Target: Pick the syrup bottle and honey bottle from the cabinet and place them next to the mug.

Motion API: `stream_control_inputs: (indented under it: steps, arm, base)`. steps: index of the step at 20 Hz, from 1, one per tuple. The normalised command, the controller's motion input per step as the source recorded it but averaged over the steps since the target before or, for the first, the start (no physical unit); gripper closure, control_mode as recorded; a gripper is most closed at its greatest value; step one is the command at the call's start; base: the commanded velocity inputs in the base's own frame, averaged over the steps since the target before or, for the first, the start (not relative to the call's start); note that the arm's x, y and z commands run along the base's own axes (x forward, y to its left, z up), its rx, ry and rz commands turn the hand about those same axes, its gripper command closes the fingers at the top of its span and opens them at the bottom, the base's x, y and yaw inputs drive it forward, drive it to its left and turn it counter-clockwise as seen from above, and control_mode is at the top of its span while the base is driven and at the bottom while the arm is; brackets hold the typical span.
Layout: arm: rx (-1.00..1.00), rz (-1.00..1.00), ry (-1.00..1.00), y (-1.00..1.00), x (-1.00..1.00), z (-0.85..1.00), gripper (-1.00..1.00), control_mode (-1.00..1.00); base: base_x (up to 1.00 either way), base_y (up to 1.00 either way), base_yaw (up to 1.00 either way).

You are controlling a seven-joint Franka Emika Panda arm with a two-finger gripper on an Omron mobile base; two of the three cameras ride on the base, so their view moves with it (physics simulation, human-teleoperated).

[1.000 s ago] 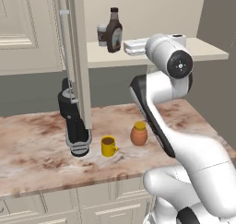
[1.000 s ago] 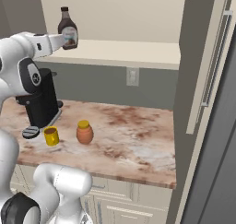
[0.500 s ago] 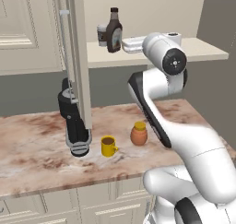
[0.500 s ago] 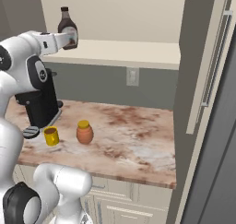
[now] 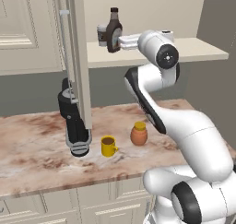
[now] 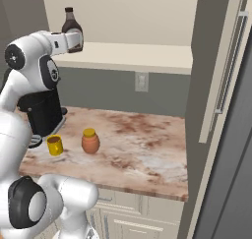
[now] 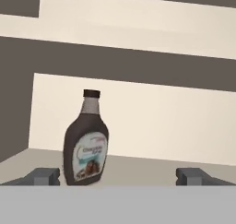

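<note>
The dark brown syrup bottle (image 5: 113, 26) (image 6: 70, 22) (image 7: 86, 144) stands upright on the open cabinet's pale shelf (image 5: 189, 50) (image 6: 129, 57). My gripper (image 5: 118, 40) (image 6: 77, 40) (image 7: 119, 177) is up at shelf height right in front of it, open and holding nothing. In the hand view the bottle is just beyond the fingertips (image 7: 46, 175), nearer the left one. The orange-brown honey bottle (image 5: 138, 133) (image 6: 89, 141) with its yellow cap stands on the marble counter. The yellow mug (image 5: 108, 146) (image 6: 54, 145) is close beside it.
A small white-lidded paper cup (image 5: 101, 35) sits on the shelf behind the syrup bottle. A black coffee machine (image 5: 73, 121) (image 6: 42, 112) stands on the counter beside the mug. The cabinet doors (image 5: 76, 57) (image 6: 216, 66) hang open at both ends of the shelf.
The arm has reached forward toward the shelf and brought the open gripper up to the syrup bottle. The bottles and the mug have not moved.
</note>
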Motion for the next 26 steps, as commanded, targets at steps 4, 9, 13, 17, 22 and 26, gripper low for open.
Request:
stream_control_inputs:
  steps: [4,9,13,17,22,26]
  arm:
    - [0.02,0.16,0.0,0.43,0.0,0.0,-1.0,-1.0]
    - [0.01,0.17,0.0,0.42,-0.04,0.0,-1.0,-1.0]
    - [0.0,0.07,0.0,0.02,0.0,0.01,-1.0,-1.0]
    - [0.0,0.01,0.0,0.0,0.0,0.0,-1.0,-1.0]
    - [0.0,0.0,0.0,-0.05,0.24,0.04,-1.0,-1.0]
    - [0.02,0.0,0.0,-0.16,0.47,0.05,-1.0,-1.0]
  base:
    - [0.0,0.0,0.0]
    - [0.0,0.0,0.0]
    - [0.0,0.0,0.0]
    - [0.0,0.0,0.0]
    - [0.0,0.0,0.0]
    - [0.0,0.0,0.0]
